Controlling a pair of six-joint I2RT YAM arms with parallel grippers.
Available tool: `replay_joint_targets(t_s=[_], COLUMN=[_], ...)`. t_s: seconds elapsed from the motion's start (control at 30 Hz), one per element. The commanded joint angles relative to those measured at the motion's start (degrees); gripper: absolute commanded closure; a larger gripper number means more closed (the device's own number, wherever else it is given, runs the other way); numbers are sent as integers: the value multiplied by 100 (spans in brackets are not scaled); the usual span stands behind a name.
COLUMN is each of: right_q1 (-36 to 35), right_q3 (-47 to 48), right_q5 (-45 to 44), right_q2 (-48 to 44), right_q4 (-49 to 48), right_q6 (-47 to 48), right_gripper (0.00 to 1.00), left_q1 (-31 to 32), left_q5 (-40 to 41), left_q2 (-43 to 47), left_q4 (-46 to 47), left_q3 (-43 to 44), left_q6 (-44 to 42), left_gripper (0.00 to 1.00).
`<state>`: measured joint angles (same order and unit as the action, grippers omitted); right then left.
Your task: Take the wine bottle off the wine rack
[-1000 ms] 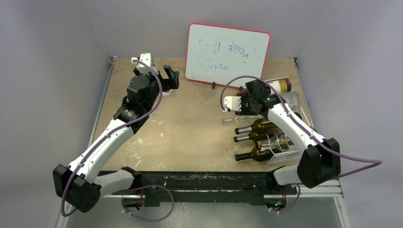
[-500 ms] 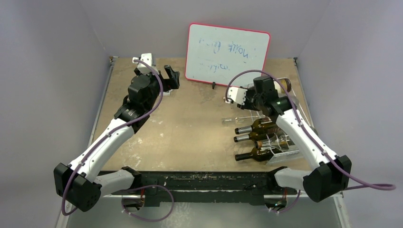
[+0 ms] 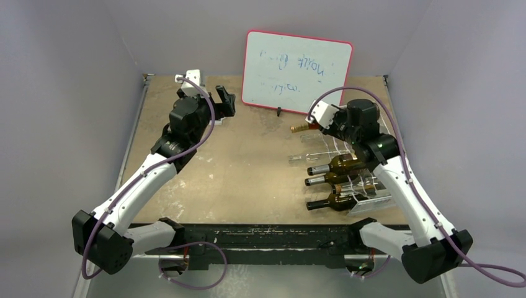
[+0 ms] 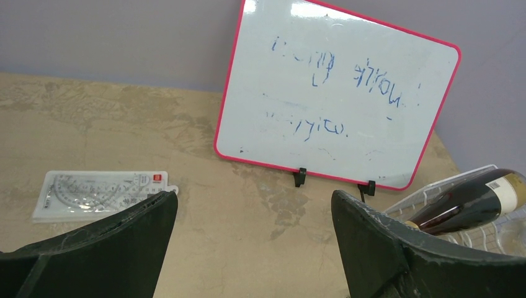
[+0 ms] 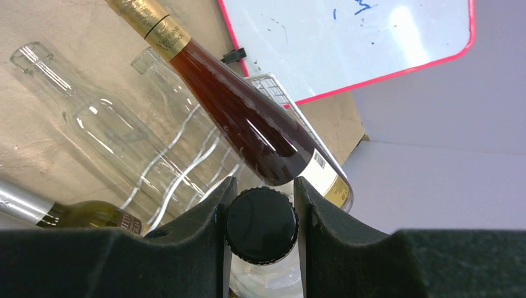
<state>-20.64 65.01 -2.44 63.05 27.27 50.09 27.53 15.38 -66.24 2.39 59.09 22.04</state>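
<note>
Black cap [image 5: 260,226] clamped in near-shut right end effector [image 5: 263,194] | just tilted up at far end of rack [image 3: 371,202] | gold-foiled bottle [image 5: 248,118] just beyond, on rack | left end effector [image 4: 253,208] wide, empty | lift-out probably next

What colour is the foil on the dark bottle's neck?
Gold; the neck foil shows best in the right wrist view.

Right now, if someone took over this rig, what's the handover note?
Left gripper: open, empty, far left of the bottles.
Right gripper: shut on the black-capped clear bottle at the far end of the wine rack.
Gold-foil bottle and dark bottles lie on the rack.
Done: grip made.
Left: lift that bottle clear and set it down.
</note>
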Motion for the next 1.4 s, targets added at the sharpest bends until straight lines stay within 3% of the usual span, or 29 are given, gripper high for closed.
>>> replay_joint_targets(t_s=[0.0,0.43,0.97,1.37], right_q1=[-80,-80,-81,-82], right_q3=[390,636,1247,2193], right_q5=[322,96,-772,-1], right_q2=[-497,-1123,-1150,-885], right_q4=[-359,-703,-970,-955], right_q6=[-577,-1126,-2201,-2932], right_gripper=[100,100,100,100], left_q1=[24,24,33,42], left_q5=[8,-3,-8,43], left_q2=[7,-1,14,6], left_q4=[270,260,259,220], left_q3=[-33,-34,-37,-16], left_q6=[118,150,163,141], left_gripper=[7,7,8,8])
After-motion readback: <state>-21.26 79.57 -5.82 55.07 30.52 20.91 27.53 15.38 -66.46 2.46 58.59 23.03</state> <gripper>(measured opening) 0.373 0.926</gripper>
